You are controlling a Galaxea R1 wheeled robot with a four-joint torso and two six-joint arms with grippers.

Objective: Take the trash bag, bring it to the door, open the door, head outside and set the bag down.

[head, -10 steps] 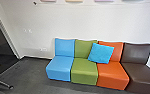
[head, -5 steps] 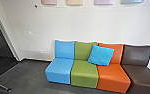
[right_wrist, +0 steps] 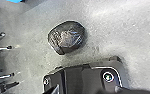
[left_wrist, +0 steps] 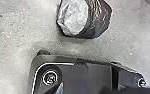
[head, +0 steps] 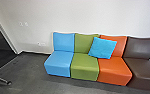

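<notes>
The trash bag (left_wrist: 98, 18), dark and shiny with a pale grey patch on one side, shows large in the left wrist view, over the grey floor beyond the edge of the robot's plate. In the right wrist view the dark, crinkled bag (right_wrist: 67, 37) appears rounded, with a gap of floor between it and the plate. Neither gripper touches the bag. At the head view's left edge is a dark opening with a pale frame (head: 4, 32); whether it is the door of the task is unclear.
A row of joined seats, blue (head: 58, 63), green (head: 84, 66), orange (head: 114, 70) and brown (head: 143, 71), stands along the white wall (head: 66, 17), with a blue cushion (head: 102, 48) on it. A chair leg (head: 1, 79) is at the left. Several thin legs (right_wrist: 2, 48) stand beside the bag.
The head camera's picture has shifted, first slightly one way and then the other; the wall pictures at its top edge have gone out of view. The seats and cushion stay in place.
</notes>
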